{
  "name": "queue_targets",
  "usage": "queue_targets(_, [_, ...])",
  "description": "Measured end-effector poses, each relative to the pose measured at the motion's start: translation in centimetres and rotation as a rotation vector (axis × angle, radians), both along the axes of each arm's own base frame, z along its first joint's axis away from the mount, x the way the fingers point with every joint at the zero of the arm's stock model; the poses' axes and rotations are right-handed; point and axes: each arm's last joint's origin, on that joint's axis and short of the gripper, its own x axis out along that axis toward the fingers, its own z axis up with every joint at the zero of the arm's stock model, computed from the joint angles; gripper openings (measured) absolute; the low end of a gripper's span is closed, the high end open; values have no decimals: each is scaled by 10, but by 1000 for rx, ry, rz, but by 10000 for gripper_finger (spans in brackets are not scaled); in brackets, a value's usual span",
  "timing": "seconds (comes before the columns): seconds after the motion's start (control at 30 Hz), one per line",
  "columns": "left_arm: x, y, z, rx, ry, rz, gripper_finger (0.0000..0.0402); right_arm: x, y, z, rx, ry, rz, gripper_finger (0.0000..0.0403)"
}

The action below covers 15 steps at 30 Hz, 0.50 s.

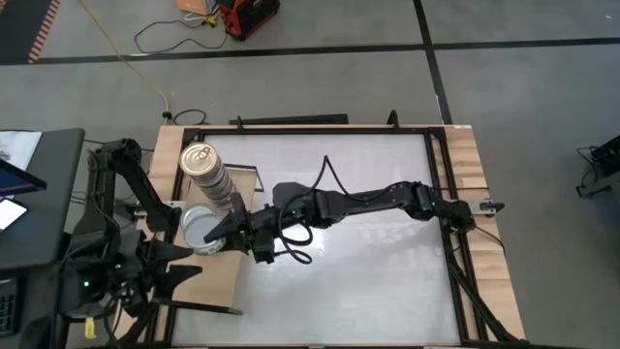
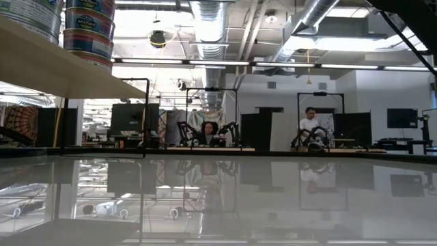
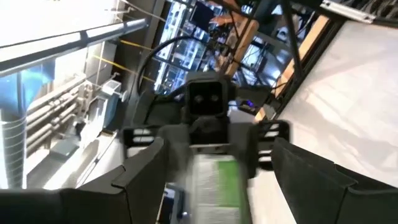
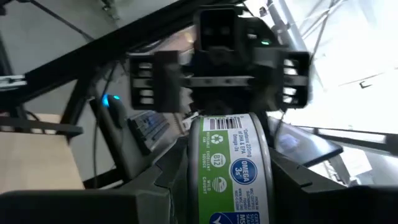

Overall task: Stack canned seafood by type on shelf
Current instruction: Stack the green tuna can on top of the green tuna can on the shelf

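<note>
Your right gripper (image 1: 225, 233), with the left gripper (image 1: 184, 254) open beside it, clamps one silver-top tin (image 1: 201, 230), left-centre of frame over the shelf (image 1: 215, 281); the gold-top stack (image 1: 206, 172) stands just above, right arm nearer.

Robotics lab or industrial workshop showing. Exposed silver ducts (image 2: 205, 20) and pipes running across ceiling at top of low view; more robot arm stations (image 2: 208, 133) standing at centre, person (image 2: 311, 123) standing right of centre. Grey concrete floor (image 1: 320, 24) showing across top of high view.
</note>
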Motion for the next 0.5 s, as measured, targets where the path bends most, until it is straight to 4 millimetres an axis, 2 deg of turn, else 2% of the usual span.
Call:
queue_targets(0.3, [1,8,-9,148,32,12,270,-2,15,-1,-24,-7,24,170])
queue_targets(0.5, [0,11,-11,173,37,12,228,-4,20,0,-22,-22,34,170])
